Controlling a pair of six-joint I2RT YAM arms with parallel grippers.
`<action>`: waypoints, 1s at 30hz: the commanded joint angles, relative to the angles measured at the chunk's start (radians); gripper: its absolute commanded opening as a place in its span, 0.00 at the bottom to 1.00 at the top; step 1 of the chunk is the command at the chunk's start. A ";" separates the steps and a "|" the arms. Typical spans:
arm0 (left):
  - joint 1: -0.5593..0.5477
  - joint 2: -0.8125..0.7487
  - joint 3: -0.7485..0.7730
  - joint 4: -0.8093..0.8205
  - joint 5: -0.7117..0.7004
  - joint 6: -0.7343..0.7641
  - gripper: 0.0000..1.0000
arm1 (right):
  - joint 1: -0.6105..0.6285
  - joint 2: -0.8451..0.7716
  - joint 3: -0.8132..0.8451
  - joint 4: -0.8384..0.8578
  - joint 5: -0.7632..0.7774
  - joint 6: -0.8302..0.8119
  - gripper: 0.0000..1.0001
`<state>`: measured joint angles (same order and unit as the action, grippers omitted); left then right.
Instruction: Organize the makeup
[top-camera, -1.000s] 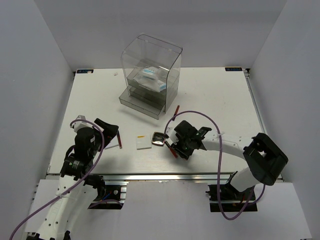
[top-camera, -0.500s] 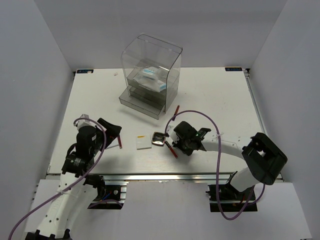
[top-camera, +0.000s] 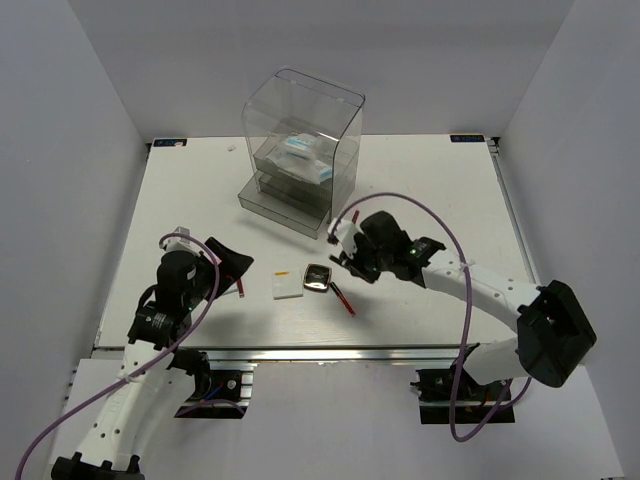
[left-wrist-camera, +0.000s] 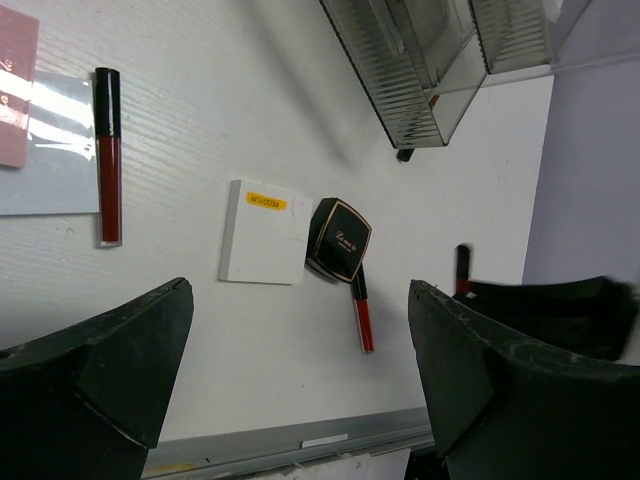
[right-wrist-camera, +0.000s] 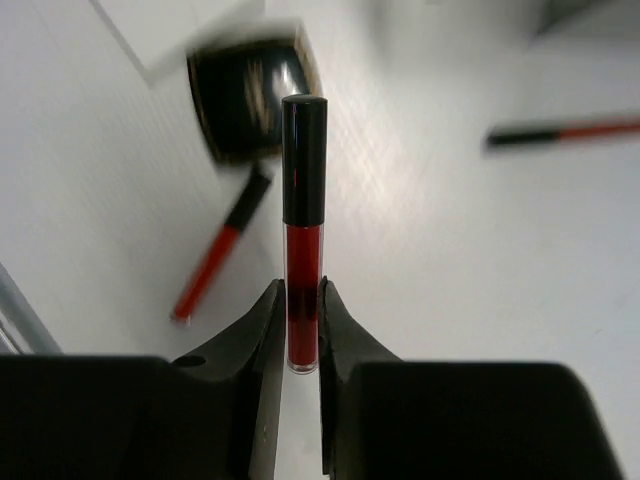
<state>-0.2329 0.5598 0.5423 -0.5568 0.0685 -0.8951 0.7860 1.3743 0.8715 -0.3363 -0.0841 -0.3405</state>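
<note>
White table (top-camera: 430, 190) within white walls (top-camera: 70, 150). Your right gripper (right-wrist-camera: 297, 305) clamps a red stick (right-wrist-camera: 303, 190); your left gripper (left-wrist-camera: 300, 300) stands wide apart.

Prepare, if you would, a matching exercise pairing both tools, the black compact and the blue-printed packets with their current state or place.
Things:
1. right tool
2. left tool
3. black compact
4. blue-printed packets

States or places:
A. inside the clear drawer box
B. open, holding nothing
C. shut on a dark-red stick
D. on the table beside the white square pad

Pairs: 1-C, 2-B, 3-D, 4-A.
</note>
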 joint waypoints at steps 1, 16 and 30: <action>0.001 -0.021 -0.015 0.029 0.046 0.024 0.97 | 0.005 -0.018 0.153 0.140 -0.106 -0.032 0.00; -0.002 -0.064 -0.038 0.038 0.082 -0.007 0.93 | 0.041 0.477 0.731 0.210 0.135 0.055 0.01; -0.019 -0.006 -0.036 0.107 0.117 -0.044 0.89 | 0.039 0.493 0.696 0.221 0.118 0.017 0.48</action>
<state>-0.2428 0.5510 0.4969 -0.4713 0.1764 -0.9348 0.8230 1.9099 1.5505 -0.1299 0.0559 -0.3195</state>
